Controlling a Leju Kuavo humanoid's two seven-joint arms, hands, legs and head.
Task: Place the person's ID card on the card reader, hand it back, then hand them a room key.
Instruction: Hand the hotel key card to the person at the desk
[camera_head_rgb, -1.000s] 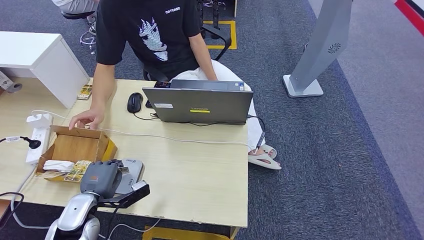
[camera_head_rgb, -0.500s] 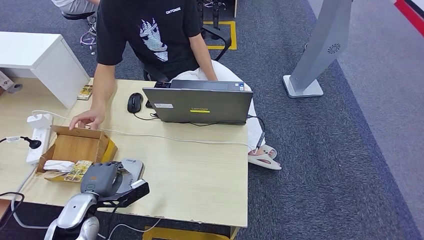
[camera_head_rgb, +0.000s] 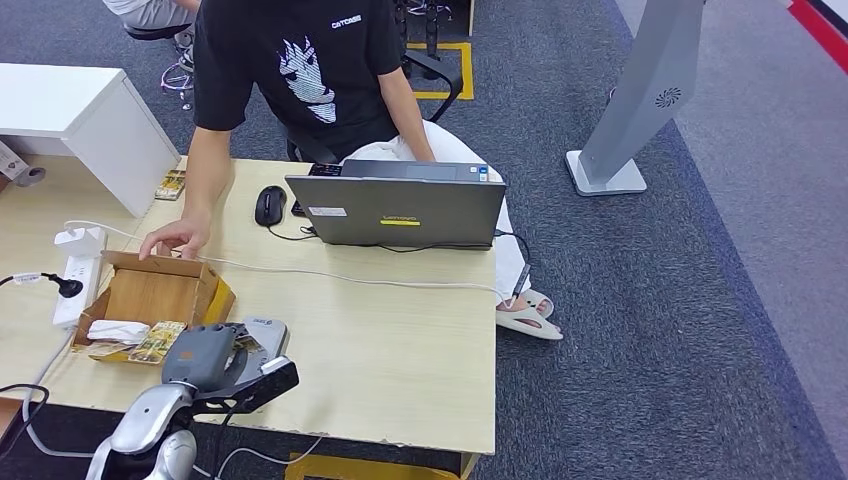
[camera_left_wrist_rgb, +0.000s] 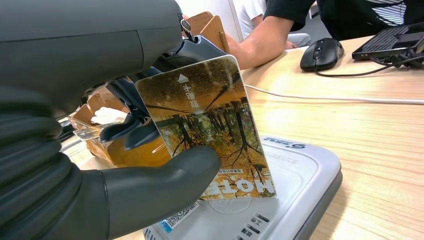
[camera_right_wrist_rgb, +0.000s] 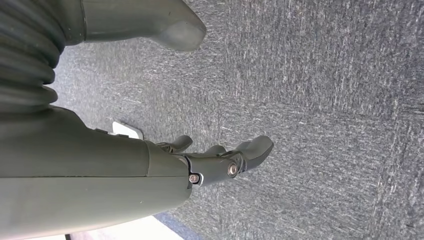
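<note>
Movement over the last second is small: your robot's left hand (camera_head_rgb: 203, 356) has drawn slightly back toward its body along the near edge of the pale wooden table (camera_head_rgb: 400, 350), while the camera and everything else on the table have stayed put. In the left wrist view, the grey thumb and darker fingers (camera_left_wrist_rgb: 131, 131) pinch a glossy card printed with autumn trees and the word HOTEL (camera_left_wrist_rgb: 207, 131). The card stands nearly on edge, its lower corner at or just above the flat white-and-grey card reader (camera_left_wrist_rgb: 295, 172); contact cannot be confirmed. The print suggests this is the room key rather than the ID card, so you are probably late in the task, though that is a judgement. The person in a black printed T-shirt (camera_head_rgb: 300, 60) rests a hand (camera_head_rgb: 172, 238) on the far rim of an open brown cardboard box (camera_head_rgb: 150, 292), not yet reaching out. The right hand (camera_right_wrist_rgb: 220, 160) hangs over grey carpet, fingers loosely apart, holding nothing.
</note>
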